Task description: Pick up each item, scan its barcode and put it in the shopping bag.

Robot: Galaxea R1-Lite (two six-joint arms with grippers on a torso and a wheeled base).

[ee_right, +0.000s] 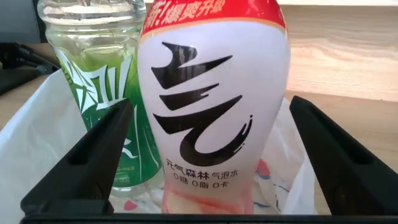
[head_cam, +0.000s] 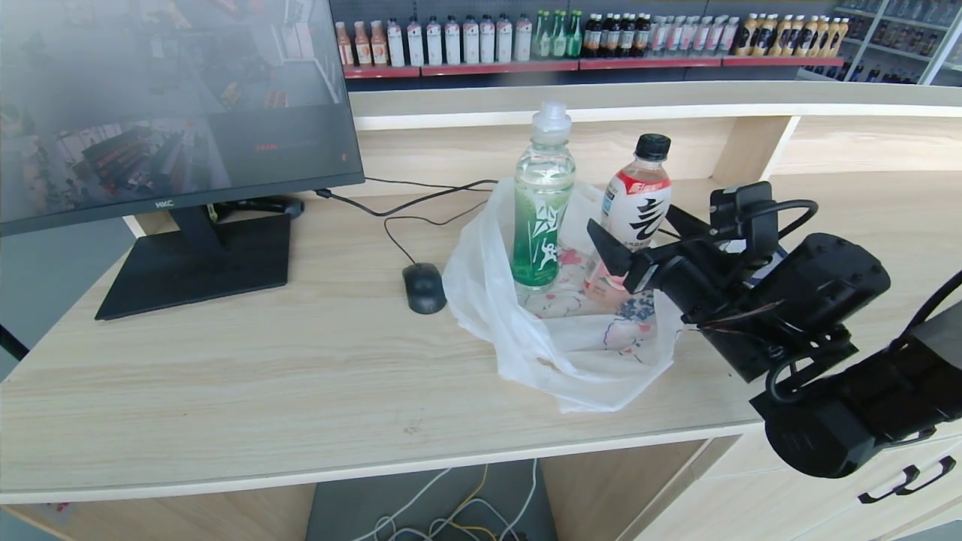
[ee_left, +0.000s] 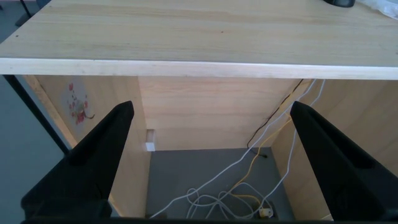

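A clear plastic shopping bag [head_cam: 526, 330] lies open on the wooden desk [head_cam: 263, 376]. Two bottles stand upright in it: a green-labelled one [head_cam: 543, 203] and, to its right, a white and pink one with a black cap [head_cam: 635, 210]. My right gripper [head_cam: 631, 239] is open, one finger on each side of the white bottle's lower half. In the right wrist view the white bottle [ee_right: 214, 74] stands between the spread fingers [ee_right: 93, 155], with gaps on both sides, and the green bottle [ee_right: 99, 93] is just beside it. My left gripper [ee_left: 211, 106] is open and holds nothing, below the desk's front edge [ee_left: 186, 65].
A monitor [head_cam: 150, 98] on a black stand takes the desk's left rear. A black mouse [head_cam: 425, 288] and its cable lie left of the bag. A raised counter ledge [head_cam: 676, 101] runs behind. Loose cables [ee_left: 230, 193] hang under the desk.
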